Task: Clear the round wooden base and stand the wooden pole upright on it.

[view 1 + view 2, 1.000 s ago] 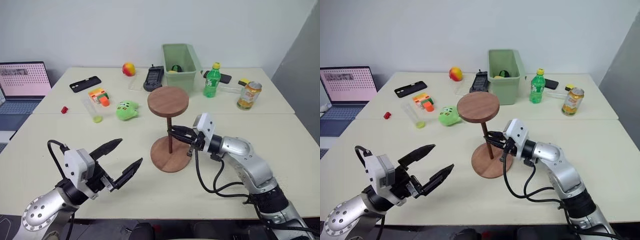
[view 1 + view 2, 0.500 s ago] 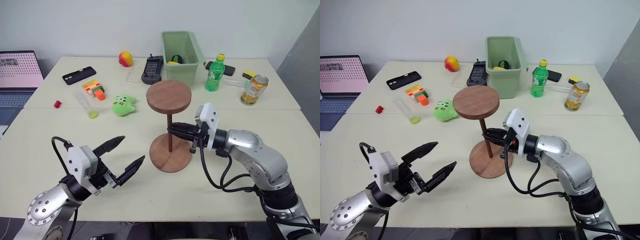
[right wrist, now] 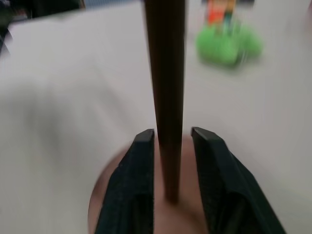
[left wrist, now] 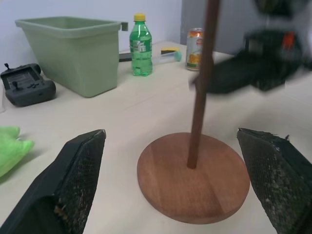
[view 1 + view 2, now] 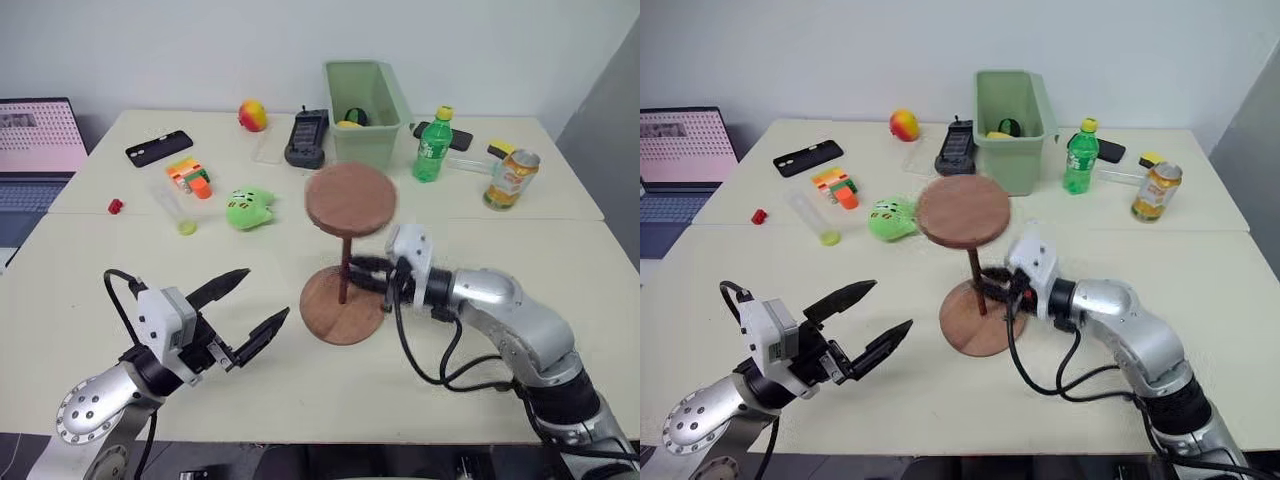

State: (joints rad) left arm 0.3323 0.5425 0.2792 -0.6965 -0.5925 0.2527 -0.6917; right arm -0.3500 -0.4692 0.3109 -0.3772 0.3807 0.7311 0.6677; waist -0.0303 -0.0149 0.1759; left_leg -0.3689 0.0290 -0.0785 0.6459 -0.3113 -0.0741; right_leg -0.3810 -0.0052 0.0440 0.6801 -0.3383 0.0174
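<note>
The round wooden base (image 5: 325,322) lies flat on the table in front of me. The wooden pole (image 5: 344,272) stands on its centre, nearly upright, with its disc end (image 5: 350,200) on top. My right gripper (image 5: 356,268) reaches in from the right and straddles the lower rod. In the right wrist view its fingers (image 3: 141,161) sit either side of the pole (image 3: 165,87), with a narrow gap on one side. My left gripper (image 5: 266,293) hovers open and holding nothing, left of the base (image 4: 195,180).
A green bin (image 5: 372,135), a green bottle (image 5: 433,146) and a can (image 5: 505,180) stand behind. A black controller (image 5: 305,140), a fruit (image 5: 252,115), a phone (image 5: 158,148), a green plush (image 5: 248,210), an orange block (image 5: 190,178) and a laptop (image 5: 35,135) lie further left.
My right gripper, which was shut on the pole, has slid a little lower along the rod and its fingers have parted. The pole's top has swung slightly right. The left arm has stayed still.
</note>
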